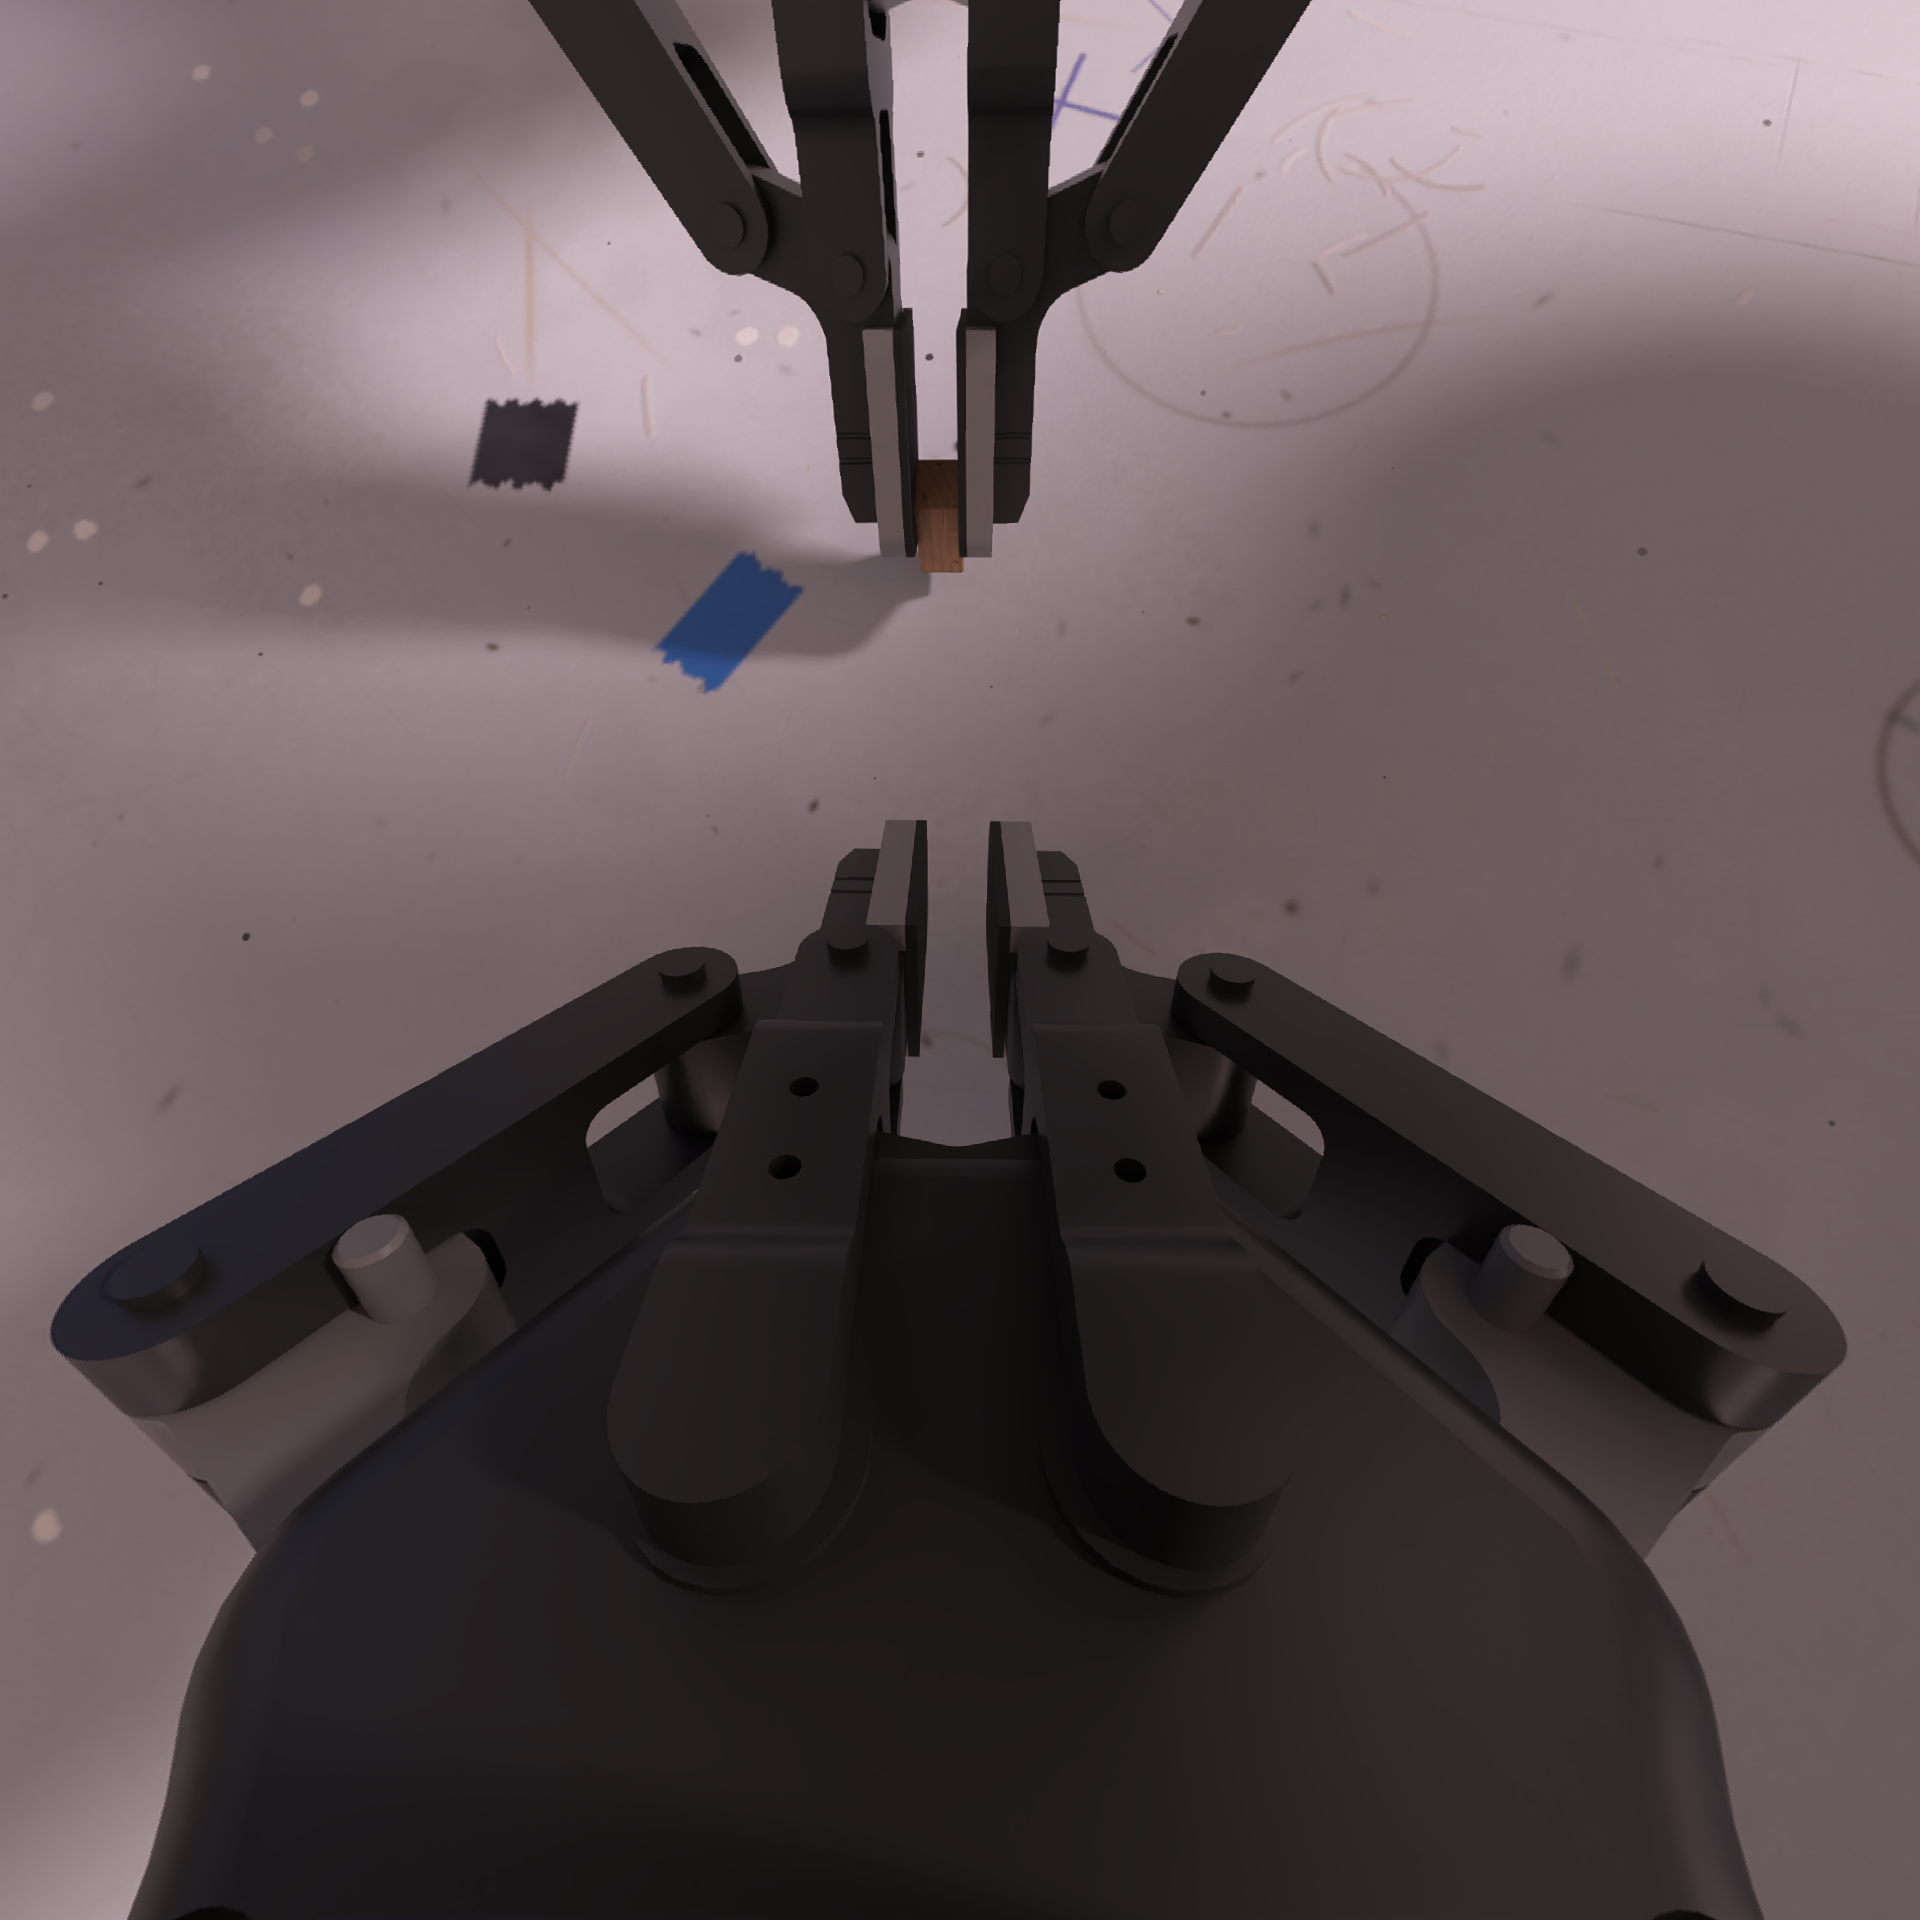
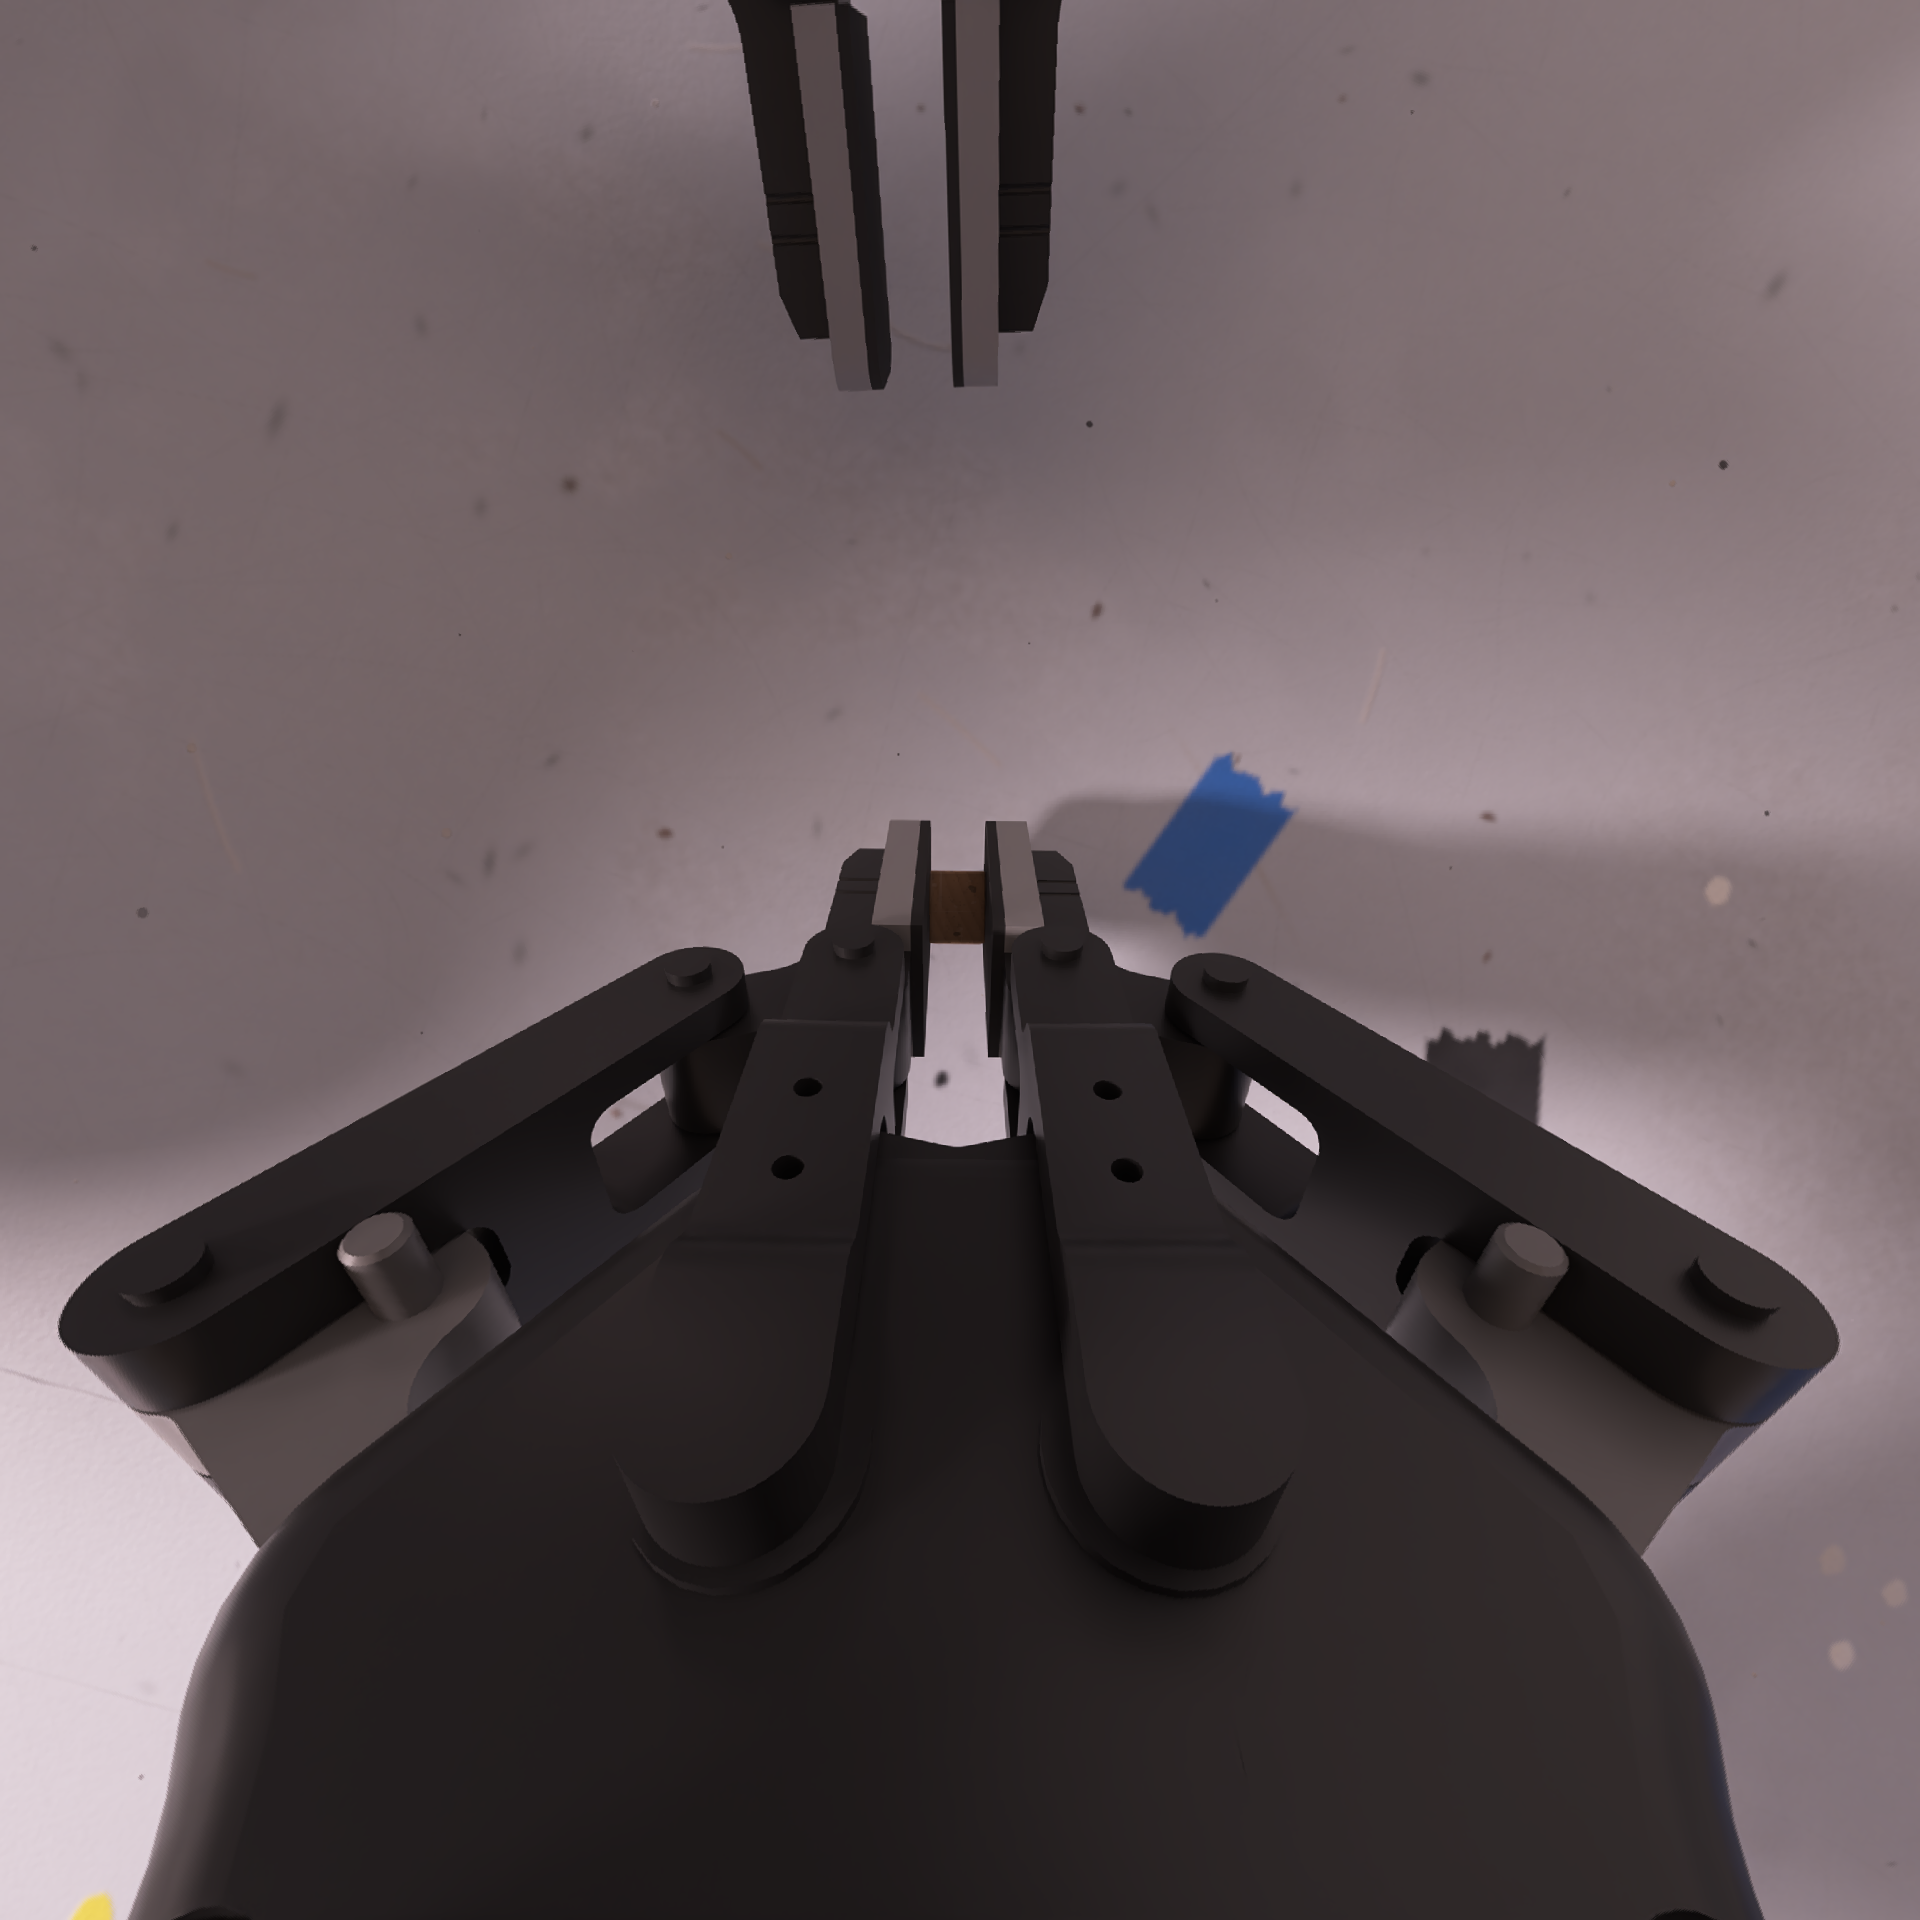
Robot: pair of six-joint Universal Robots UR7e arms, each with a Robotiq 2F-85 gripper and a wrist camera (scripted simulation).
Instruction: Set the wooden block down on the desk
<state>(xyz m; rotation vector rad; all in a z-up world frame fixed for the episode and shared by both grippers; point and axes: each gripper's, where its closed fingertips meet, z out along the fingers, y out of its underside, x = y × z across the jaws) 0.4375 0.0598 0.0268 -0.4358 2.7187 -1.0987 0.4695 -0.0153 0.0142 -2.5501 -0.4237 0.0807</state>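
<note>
The wooden block (image 2: pixel 957 906) is small and brown, and it is clamped between the pads of my right gripper (image 2: pixel 957 831). In the left wrist view the right gripper (image 1: pixel 938 545) points down at the pale desk (image 1: pixel 1455 727), with the block (image 1: pixel 940 520) sticking out past its fingertips. The block's end is very close to the desk, and its shadow meets it there. I cannot tell whether it touches. My left gripper (image 1: pixel 956 831) faces the right one a short way off. Its fingers stand a narrow gap apart with nothing between them. It also shows in the right wrist view (image 2: pixel 920 379).
A strip of blue tape (image 1: pixel 727 620) lies on the desk just beside the block and also shows in the right wrist view (image 2: pixel 1210 842). A black tape patch (image 1: pixel 523 444) lies farther out. The desk is scuffed and speckled. A yellow scrap (image 2: pixel 94 1907) shows at one corner.
</note>
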